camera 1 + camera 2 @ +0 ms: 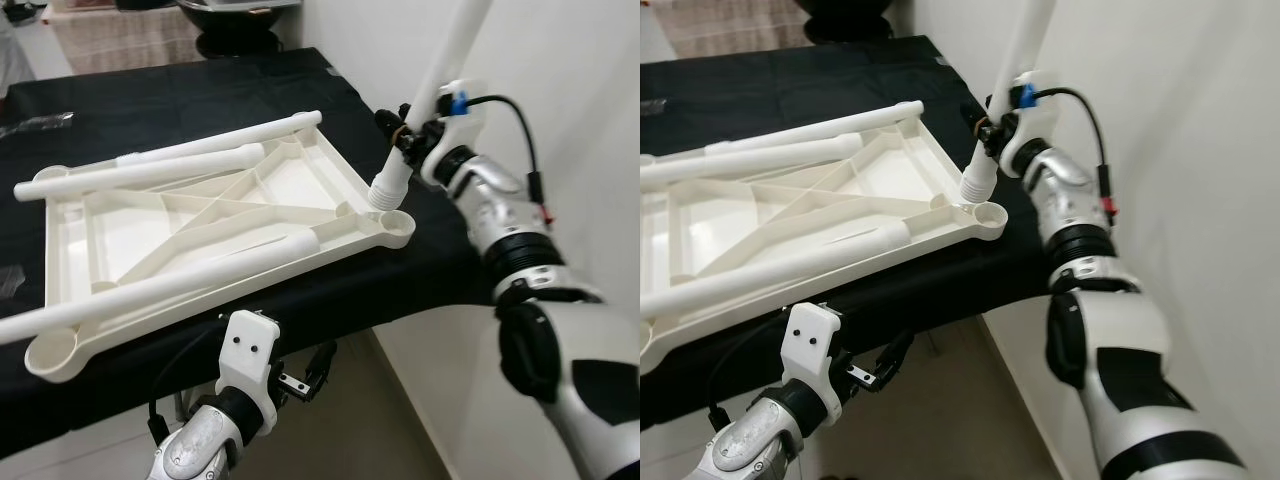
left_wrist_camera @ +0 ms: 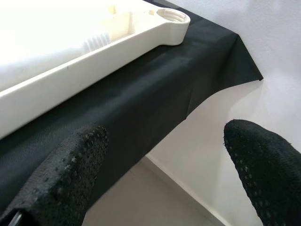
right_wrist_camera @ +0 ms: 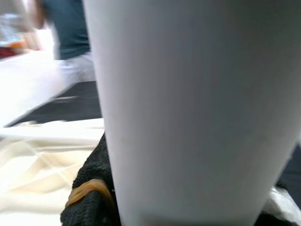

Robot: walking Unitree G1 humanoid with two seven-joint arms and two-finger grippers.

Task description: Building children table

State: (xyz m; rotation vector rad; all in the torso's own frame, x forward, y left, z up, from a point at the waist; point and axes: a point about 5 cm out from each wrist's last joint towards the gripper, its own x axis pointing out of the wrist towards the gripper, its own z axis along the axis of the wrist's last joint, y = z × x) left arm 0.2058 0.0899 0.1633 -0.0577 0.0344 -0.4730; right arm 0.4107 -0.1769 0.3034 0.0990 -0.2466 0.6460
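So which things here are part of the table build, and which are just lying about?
Part of the build:
- table top, underside up on the black cloth
- leg in the right gripper, threaded end by the corner socket
- three loose legs lying across the top

Lying about:
- clear wrapper on the cloth
- dark bowl beyond the table

Silver-and-white jointed arms, black cables, white wrist brackets, black dimpled pincer fingers (image 2: 66,174).

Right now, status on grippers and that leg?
Right gripper shut on leg, threaded end just beside corner socket. Left gripper open, idle below table edge. Nothing blocking.
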